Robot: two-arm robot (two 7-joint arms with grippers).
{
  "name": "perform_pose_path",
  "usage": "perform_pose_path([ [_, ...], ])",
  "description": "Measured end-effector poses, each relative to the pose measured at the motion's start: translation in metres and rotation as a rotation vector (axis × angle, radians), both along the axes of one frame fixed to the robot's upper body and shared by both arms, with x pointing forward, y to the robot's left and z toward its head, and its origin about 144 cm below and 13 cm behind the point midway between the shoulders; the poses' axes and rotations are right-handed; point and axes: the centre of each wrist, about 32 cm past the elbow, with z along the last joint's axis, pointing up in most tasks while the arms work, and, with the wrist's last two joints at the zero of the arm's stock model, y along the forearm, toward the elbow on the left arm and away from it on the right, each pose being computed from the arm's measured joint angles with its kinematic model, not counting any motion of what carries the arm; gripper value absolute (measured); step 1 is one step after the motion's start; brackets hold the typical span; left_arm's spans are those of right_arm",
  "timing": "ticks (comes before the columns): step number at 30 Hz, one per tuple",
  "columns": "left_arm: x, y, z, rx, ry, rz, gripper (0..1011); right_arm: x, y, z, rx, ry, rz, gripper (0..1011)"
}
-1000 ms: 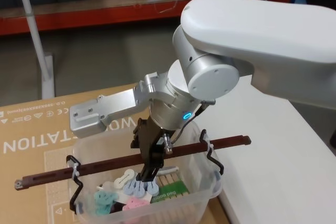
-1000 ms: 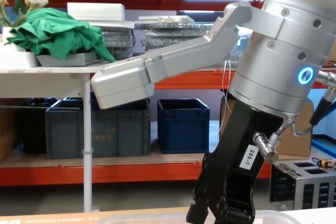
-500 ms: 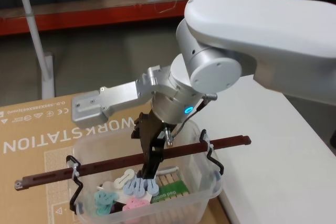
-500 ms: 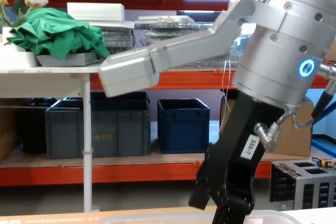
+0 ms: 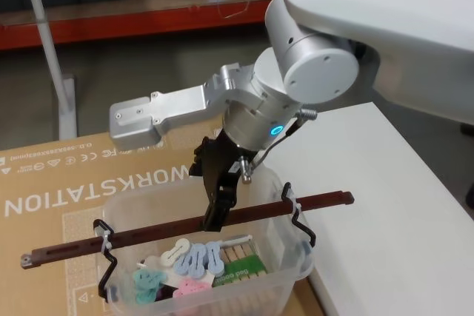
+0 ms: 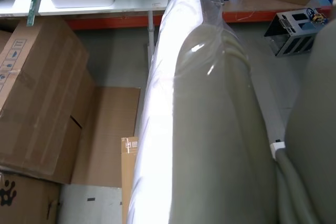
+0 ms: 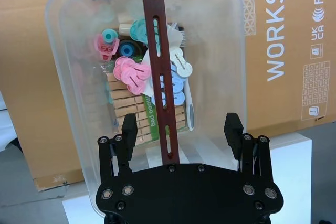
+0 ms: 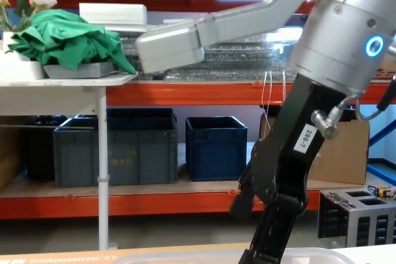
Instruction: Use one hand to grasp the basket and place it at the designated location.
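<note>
Head view, left to right: a printed cardboard sheet (image 5: 44, 190), then the basket (image 5: 244, 297) standing on it with pastel clips (image 5: 194, 260) inside, and the white desk (image 5: 385, 205) beyond. The right gripper (image 5: 216, 212) hangs over the brown handle bar (image 5: 148, 234), tips at bar level. The right wrist view adds that the jaws are apart, one on either side of the bar. A second ago the tips reached lower, among the clips; the basket has not moved.
</note>
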Motion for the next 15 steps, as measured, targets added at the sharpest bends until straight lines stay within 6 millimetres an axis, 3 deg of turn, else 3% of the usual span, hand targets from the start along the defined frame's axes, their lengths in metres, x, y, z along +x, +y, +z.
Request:
perform_pose_path([
  [15,0.0,0.0,0.0,0.0,0.0,0.0,0,0.008,-0.015,0.022,0.056,0.003,-0.011,1001],
])
